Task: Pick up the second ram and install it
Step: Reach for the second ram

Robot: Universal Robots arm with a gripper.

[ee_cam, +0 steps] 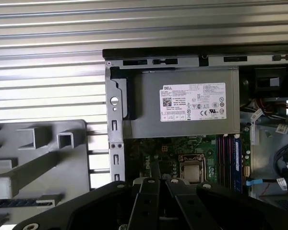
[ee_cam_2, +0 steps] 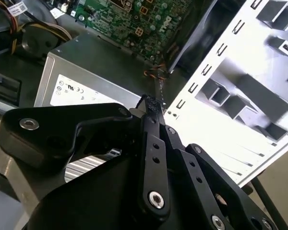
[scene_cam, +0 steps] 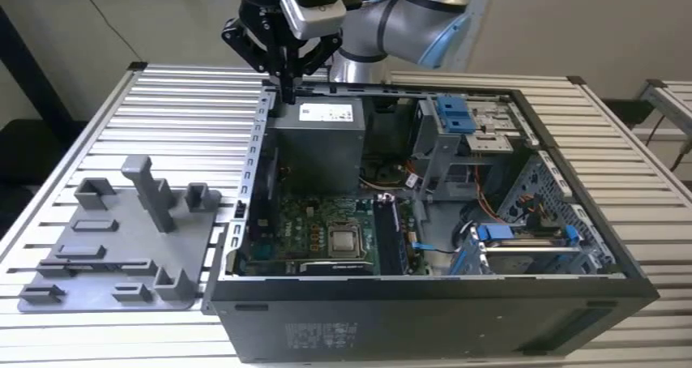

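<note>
My gripper (scene_cam: 288, 91) hangs above the open computer case's back corner, over the grey power supply (scene_cam: 324, 137). Its black fingers (ee_cam_2: 151, 103) are pressed together with nothing between them. A thin dark strip that looks like the second ram (ee_cam: 21, 203) stands on edge in a slot of the grey fixture plate (scene_cam: 119, 246); in the exterior view the second ram (scene_cam: 96, 263) is a dark line on that plate, well away from the gripper. The memory slots (scene_cam: 390, 232) lie beside the processor socket (scene_cam: 346, 240) on the green motherboard (ee_cam: 158, 151).
The case (scene_cam: 433, 303) stands on a slatted metal table (scene_cam: 184, 100). The fixture plate has upright posts (scene_cam: 151, 190) at the exterior view's left. Blue drive brackets (scene_cam: 454, 113) and cables (scene_cam: 497, 214) crowd the case's right half. The case wall (scene_cam: 251, 173) separates plate and motherboard.
</note>
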